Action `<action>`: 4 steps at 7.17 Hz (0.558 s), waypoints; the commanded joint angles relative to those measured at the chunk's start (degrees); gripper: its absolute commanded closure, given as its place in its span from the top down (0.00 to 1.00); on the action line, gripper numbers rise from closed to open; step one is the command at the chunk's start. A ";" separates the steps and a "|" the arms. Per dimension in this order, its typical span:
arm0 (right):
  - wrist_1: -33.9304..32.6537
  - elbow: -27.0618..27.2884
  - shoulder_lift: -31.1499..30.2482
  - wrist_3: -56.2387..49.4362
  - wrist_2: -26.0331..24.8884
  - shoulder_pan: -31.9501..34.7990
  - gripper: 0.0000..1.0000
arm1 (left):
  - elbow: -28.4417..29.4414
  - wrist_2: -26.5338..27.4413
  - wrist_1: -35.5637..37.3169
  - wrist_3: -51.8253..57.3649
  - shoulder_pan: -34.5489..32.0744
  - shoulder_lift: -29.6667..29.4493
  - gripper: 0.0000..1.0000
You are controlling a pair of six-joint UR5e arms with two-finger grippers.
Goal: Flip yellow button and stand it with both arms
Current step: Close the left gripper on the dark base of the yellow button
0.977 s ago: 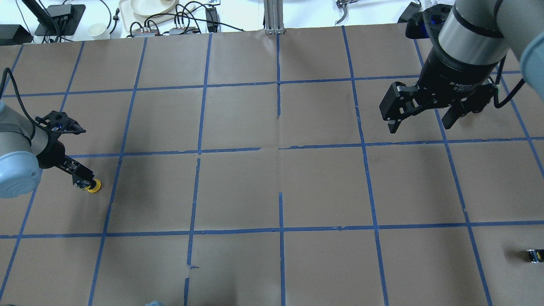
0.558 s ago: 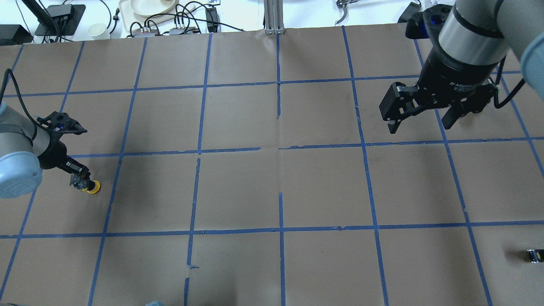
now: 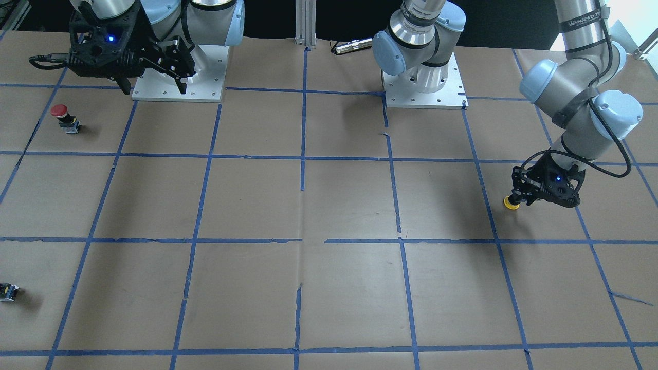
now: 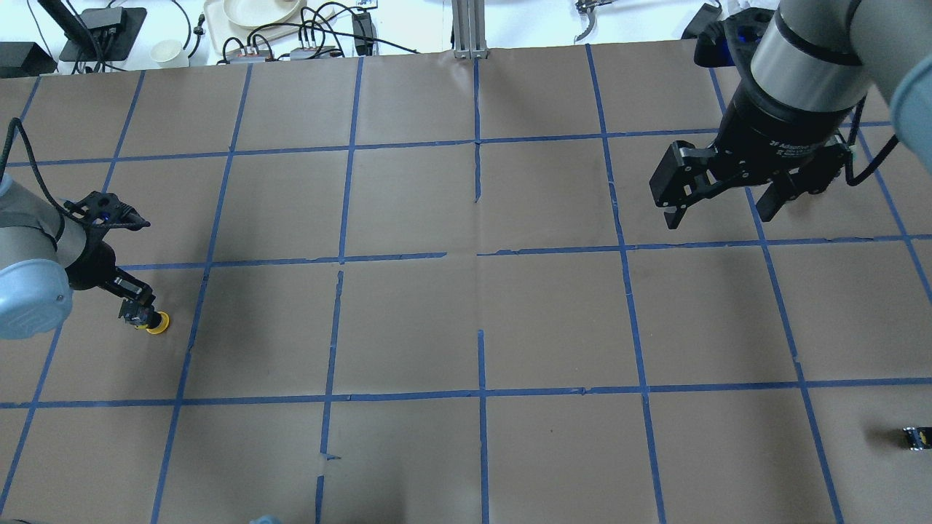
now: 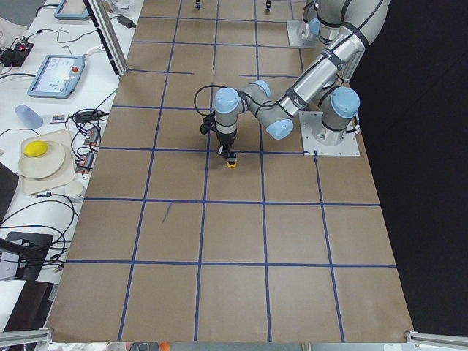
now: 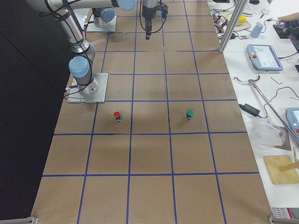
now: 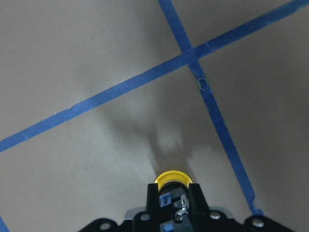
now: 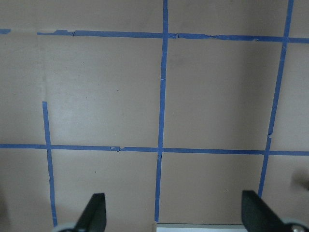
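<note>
Left end effector (image 7: 174, 194) clamps yellow button (image 7: 173, 178); cap protrudes beyond.

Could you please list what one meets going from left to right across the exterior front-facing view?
small black block → red button → right gripper → yellow button
</note>
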 commanded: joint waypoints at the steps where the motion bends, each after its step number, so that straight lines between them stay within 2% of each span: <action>1: 0.43 -0.02 0.13 0.11 0.30 -0.15 1.00 | 0.33 -1.03 -2.76 -1.42 -0.12 0.40 0.25; 2: 1.05 -0.28 0.21 3.42 0.30 -0.15 1.00 | 0.42 -1.12 -2.77 -1.43 -0.12 0.40 0.25; 3: 1.14 -0.89 0.30 11.98 4.83 -0.06 1.00 | 0.59 -1.91 -2.95 -1.51 -0.12 0.48 0.24; 4: 0.80 -0.90 0.56 23.38 14.79 -0.15 1.00 | 1.29 -6.53 -7.39 -1.77 -0.03 1.27 0.22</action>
